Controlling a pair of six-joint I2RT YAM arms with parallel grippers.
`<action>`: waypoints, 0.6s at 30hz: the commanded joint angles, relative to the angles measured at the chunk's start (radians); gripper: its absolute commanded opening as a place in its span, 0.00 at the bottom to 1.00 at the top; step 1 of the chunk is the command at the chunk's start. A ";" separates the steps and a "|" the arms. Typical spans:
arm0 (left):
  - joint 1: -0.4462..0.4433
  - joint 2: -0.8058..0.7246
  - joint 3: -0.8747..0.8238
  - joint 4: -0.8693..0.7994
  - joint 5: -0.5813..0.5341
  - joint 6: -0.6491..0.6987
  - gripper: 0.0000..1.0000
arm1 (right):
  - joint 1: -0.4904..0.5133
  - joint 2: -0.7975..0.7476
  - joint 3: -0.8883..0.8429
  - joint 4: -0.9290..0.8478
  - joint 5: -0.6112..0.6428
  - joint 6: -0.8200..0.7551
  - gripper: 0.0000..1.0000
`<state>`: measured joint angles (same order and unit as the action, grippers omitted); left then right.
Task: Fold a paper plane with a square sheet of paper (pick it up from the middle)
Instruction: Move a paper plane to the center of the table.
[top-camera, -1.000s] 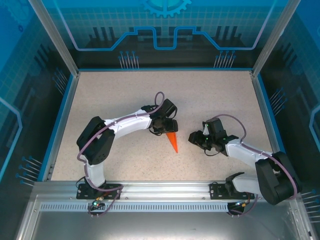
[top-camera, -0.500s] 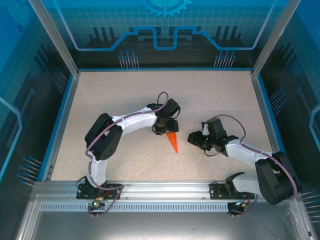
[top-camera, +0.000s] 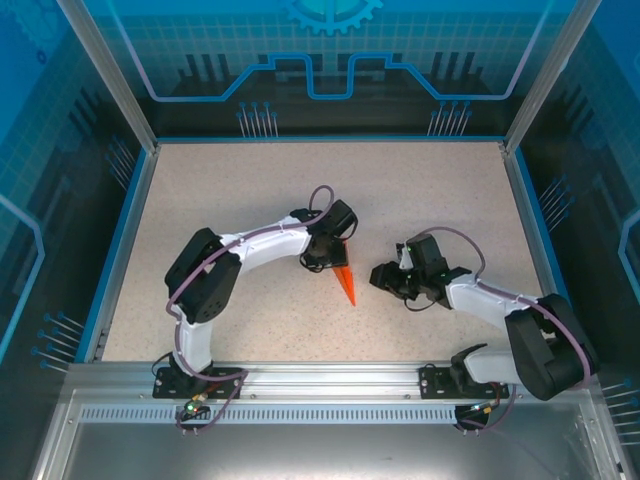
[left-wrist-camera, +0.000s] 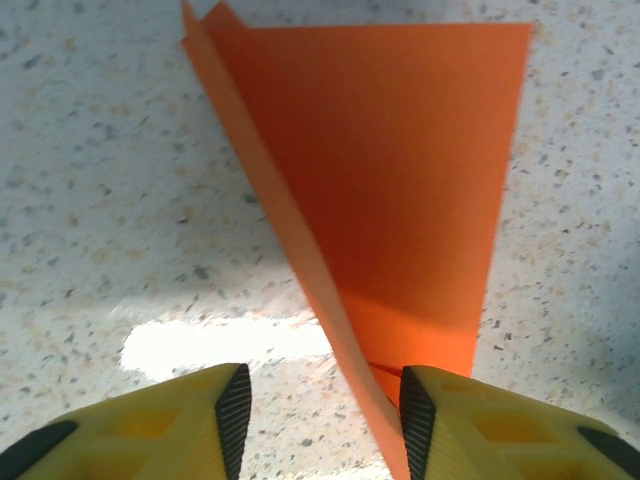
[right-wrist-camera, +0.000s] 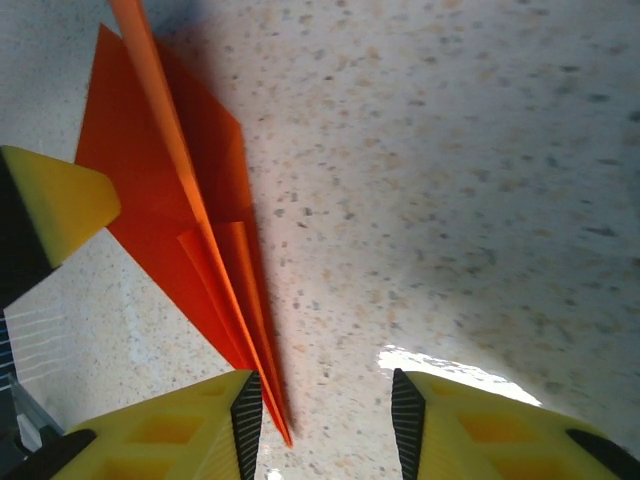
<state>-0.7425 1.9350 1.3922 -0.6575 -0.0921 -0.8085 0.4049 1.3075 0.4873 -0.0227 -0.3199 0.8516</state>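
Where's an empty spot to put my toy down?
Bare: the far half of the table, up to the blue rim, and the strip left of the left arm. Crowded: the middle, where the left tool and right tool border the paper plane.

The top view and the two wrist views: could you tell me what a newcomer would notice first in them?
The bright orange paper, folded to a narrow wedge, lies in the middle of the speckled table, tip toward the arms. The left gripper hangs over its wide end, jaws open astride a raised crease, and the right gripper hovers beside it, also open.
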 joint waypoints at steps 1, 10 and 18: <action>0.000 -0.058 -0.042 0.001 -0.028 -0.003 0.42 | 0.035 0.023 0.043 0.024 -0.021 -0.023 0.42; -0.001 -0.106 -0.113 0.047 -0.047 0.004 0.23 | 0.095 0.116 0.101 0.059 -0.036 -0.047 0.43; -0.001 -0.107 -0.131 0.069 -0.037 0.017 0.18 | 0.115 0.201 0.151 0.085 -0.040 -0.067 0.45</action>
<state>-0.7425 1.8553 1.2774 -0.5972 -0.1173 -0.8097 0.5102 1.4799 0.6048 0.0429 -0.3454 0.8097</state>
